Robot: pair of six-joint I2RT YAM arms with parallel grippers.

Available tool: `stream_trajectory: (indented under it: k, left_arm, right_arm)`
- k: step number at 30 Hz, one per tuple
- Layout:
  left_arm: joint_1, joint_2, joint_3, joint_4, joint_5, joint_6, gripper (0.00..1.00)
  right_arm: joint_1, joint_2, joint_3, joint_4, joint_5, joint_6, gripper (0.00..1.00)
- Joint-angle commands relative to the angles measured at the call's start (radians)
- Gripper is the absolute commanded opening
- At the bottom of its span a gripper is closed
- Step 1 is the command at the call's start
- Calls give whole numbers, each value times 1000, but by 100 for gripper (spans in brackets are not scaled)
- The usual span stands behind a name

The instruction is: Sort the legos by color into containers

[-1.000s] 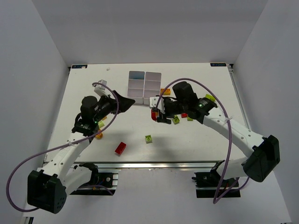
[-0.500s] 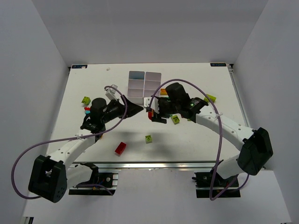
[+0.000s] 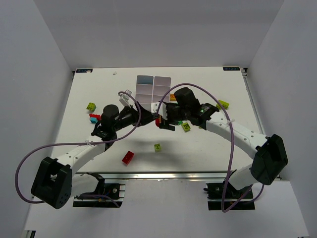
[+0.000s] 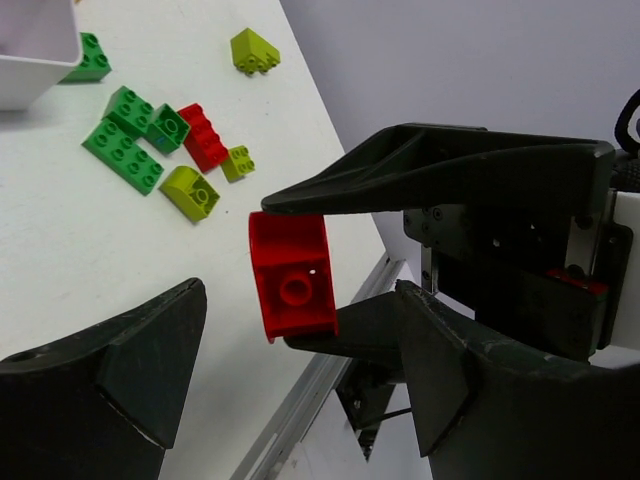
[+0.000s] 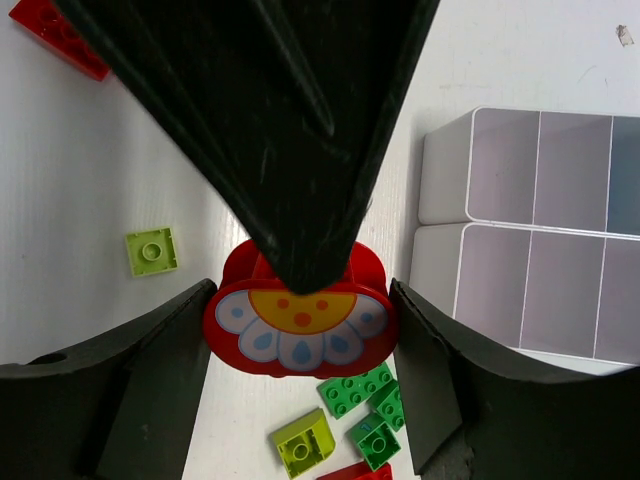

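Two grippers are brought close together over the table, and one brick is held between them. The right gripper is clamped on a red flower-printed brick, with one finger pressed against each of its two sides. The left gripper is spread wide, its two fingers set either side of that brick with a gap shown on each side in the left wrist view. The brick is held above the table, just on the near side of the white tray, in which six compartments are counted, two columns of three. Near the tray a cluster of loose bricks is seen: one red and two lime are counted, while the number of green ones cannot be told. Farther out, four single bricks are counted from overhead: a loose red brick, a small lime brick, a left lime brick and a right lime brick.
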Motion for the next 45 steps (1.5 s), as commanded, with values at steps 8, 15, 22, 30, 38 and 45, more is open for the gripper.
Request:
stream_trajectory:
  k: [8,15,22,30,38,45]
  left_arm:
    - [-56,70,40,23,7,11,81]
    - [-65,127,74,52,22,4,58]
    - [-65,148,121,14,15,32,16]
    - [-8,150,244,-290,-149,219,4]
    - [140,304,541,-557,-227,103,0]
    - [154,522,821,-817,-263,-207,0]
  right_arm:
    - [12,6,56,46,-9,22,9]
    - [13,6,56,52,-14,30,15]
    - [13,1,39,76,26,59,70]
    - [-53,-48,-13,136,109,154,89]
    - [-235,-97,-59,149,29,260,37]
    - [-312,-121,-110,267,77,370,0]
